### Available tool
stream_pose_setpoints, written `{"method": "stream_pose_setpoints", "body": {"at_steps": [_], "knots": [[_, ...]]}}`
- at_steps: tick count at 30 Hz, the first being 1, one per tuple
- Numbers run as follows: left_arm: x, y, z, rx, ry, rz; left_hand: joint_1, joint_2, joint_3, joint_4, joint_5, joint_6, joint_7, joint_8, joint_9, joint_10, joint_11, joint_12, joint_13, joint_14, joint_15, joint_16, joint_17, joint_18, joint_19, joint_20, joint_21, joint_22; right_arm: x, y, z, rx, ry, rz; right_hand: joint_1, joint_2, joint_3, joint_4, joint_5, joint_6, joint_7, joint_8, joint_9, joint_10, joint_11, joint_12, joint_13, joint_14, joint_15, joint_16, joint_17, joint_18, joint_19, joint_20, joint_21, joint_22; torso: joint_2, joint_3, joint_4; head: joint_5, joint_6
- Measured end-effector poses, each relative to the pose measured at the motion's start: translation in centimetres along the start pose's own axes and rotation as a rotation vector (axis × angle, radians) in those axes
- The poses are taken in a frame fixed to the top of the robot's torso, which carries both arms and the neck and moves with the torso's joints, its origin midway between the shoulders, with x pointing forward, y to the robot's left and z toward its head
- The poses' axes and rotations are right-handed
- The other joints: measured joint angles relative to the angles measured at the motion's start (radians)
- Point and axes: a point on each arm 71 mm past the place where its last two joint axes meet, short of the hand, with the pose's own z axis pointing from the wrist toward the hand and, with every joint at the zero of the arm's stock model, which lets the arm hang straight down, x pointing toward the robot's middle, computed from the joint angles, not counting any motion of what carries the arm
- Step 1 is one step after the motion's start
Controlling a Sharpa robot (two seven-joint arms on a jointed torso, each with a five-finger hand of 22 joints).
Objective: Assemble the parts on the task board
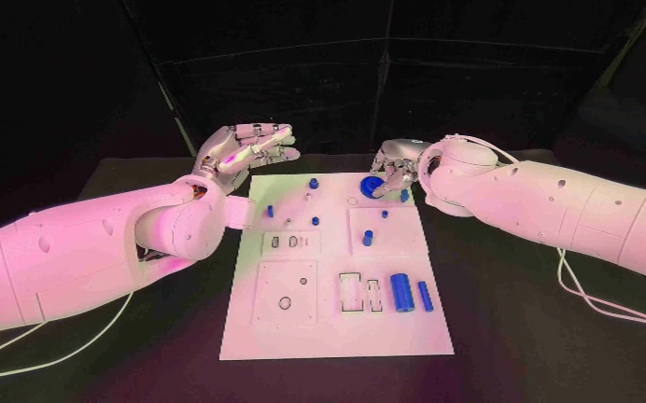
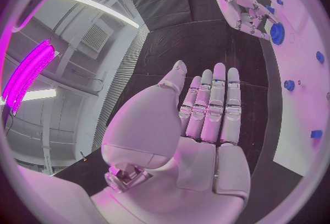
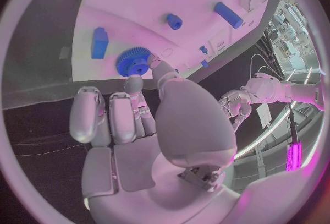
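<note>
My left hand hovers at the 11 o'clock corner of the task board, fingers released, holding nothing. At 1 o'clock my right hand touches the blue gear; whether it grips I cannot tell. I should seat the gear squarely. Black surface, dark curtained room.

The task board is white with thin dark cut-out outlines. The parts are blue: a toothed gear at the far edge, small pegs across the far half, and two cylinders near right. The table is black.
</note>
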Motion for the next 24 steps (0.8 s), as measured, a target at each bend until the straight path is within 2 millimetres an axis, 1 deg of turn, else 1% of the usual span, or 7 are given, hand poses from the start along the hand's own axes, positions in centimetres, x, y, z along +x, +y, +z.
{"method": "stream_pose_setpoints", "body": {"at_steps": [3, 7, 11, 21, 22, 23, 24], "knots": [[0.06, 0.02, 0.02, -0.001, 0.001, -0.001, 0.0, 0.0, 0.0, 0.0, 0.0, 0.0, 0.0, 0.0, 0.0, 0.0, 0.0, 0.0, 0.0, 0.0, 0.0, 0.0, 0.0, 0.0, 0.0, 0.0, 0.0, 0.0, 0.07, -0.03, 0.1, 0.006, 0.011, -0.003, -0.018, 0.018, -0.01, 0.028, 0.0, 0.0, 0.0, 0.009, 0.003, 0.055, 0.001, 0.106, 0.14, 0.0, 0.0, 0.015, 0.03, 0.0, 0.012, 0.001, 0.009, 0.021, 0.0, 0.0001, -0.0003, 0.0, 0.0], [0.07, 0.03, 0.03, -0.001, 0.002, -0.001, 0.0, 0.0, 0.0, 0.0, 0.0, 0.0, 0.0, 0.0, 0.0, 0.0, 0.0, 0.0, 0.0, 0.0, 0.0, 0.0, 0.0, 0.0, 0.0, 0.0, 0.0, 0.0, 0.12, -0.14, 0.21, 0.015, 0.023, -0.006, -0.028, 0.028, -0.017, 0.047, 0.0, 0.008, 0.001, 0.02, 0.004, 0.101, 0.001, 0.182, 0.245, 0.0, 0.0, 0.024, 0.054, 0.0, 0.019, 0.002, 0.015, 0.039, 0.0, 0.0007, -0.0003, 0.0, -0.001], [0.05, 0.03, 0.04, -0.002, 0.002, -0.001, 0.0, 0.0, 0.0, 0.0, 0.0, 0.0, 0.0, 0.0, 0.0, 0.0, 0.0, 0.0, 0.0, 0.0, 0.0, 0.0, 0.0, 0.0, 0.0, 0.0, 0.0, 0.0, 0.18, -0.31, 0.28, 0.025, 0.036, -0.007, -0.039, 0.039, -0.016, 0.059, 0.0, 0.019, 0.0, 0.028, 0.006, 0.109, 0.001, 0.204, 0.278, 0.0, 0.0, 0.028, 0.062, 0.0, 0.019, 0.002, 0.019, 0.046, 0.0, 0.001, -0.0002, 0.0, -0.003], [0.08, 0.06, 0.06, -0.003, 0.003, -0.002, 0.0, 0.0, 0.0, 0.0, 0.0, 0.0, 0.0, 0.0, 0.0, 0.0, 0.0, 0.0, 0.0, 0.0, 0.0, 0.0, 0.001, 0.0, 0.0, 0.0, 0.0, 0.0, 0.11, -0.21, 0.55, 0.033, 0.051, -0.001, -0.032, 0.049, -0.017, 0.06, 0.0, 0.02, -0.002, 0.028, 0.005, 0.108, 0.001, 0.206, 0.289, 0.0, 0.0, 0.033, 0.073, 0.0, 0.026, 0.001, 0.023, 0.052, -0.001, 0.0012, -0.0002, 0.002, -0.006], [0.08, 0.06, 0.06, -0.003, 0.003, -0.002, 0.0, 0.0, 0.0, 0.0, 0.0, 0.0, 0.0, 0.0, 0.0, 0.0, 0.0, 0.0, 0.0, 0.0, 0.0, 0.0, 0.001, 0.0, 0.0, 0.0, 0.0, 0.0, 0.09, -0.23, 0.58, 0.034, 0.051, 0.0, -0.028, 0.052, -0.017, 0.06, 0.0, 0.02, -0.002, 0.028, 0.005, 0.108, 0.001, 0.206, 0.29, 0.0, 0.0, 0.033, 0.074, -0.002, 0.026, 0.001, 0.023, 0.053, -0.001, 0.0013, -0.0002, 0.002, -0.006], [0.08, 0.06, 0.06, -0.004, 0.003, -0.002, 0.0, 0.0, 0.0, 0.0, 0.0, 0.0, 0.0, 0.0, 0.0, 0.0, 0.0, 0.0, 0.0, 0.0, 0.0, 0.0, 0.001, 0.0, 0.0, 0.0, 0.0, 0.0, 0.07, -0.25, 0.61, 0.036, 0.051, 0.0, -0.028, 0.052, -0.017, 0.06, 0.0, 0.02, -0.002, 0.028, 0.005, 0.108, 0.001, 0.208, 0.291, 0.0, 0.0, 0.033, 0.075, -0.016, 0.026, 0.001, 0.023, 0.053, -0.001, 0.0014, -0.0002, 0.002, -0.006], [0.08, 0.06, 0.06, -0.004, 0.003, -0.002, 0.0, 0.0, 0.0, 0.0, 0.0, 0.0, 0.0, 0.0, 0.0, 0.0, 0.0, 0.0, 0.0, 0.0, 0.0, 0.0, 0.001, 0.0, 0.0, 0.0, 0.0, 0.0, 0.06, -0.28, 0.63, 0.037, 0.051, 0.0, -0.027, 0.054, -0.015, 0.058, 0.0, 0.02, -0.002, 0.028, 0.005, 0.108, 0.001, 0.211, 0.293, 0.0, 0.0, 0.036, 0.077, -0.016, 0.026, 0.001, 0.023, 0.054, -0.001, 0.0015, -0.0002, 0.002, -0.007]]}}
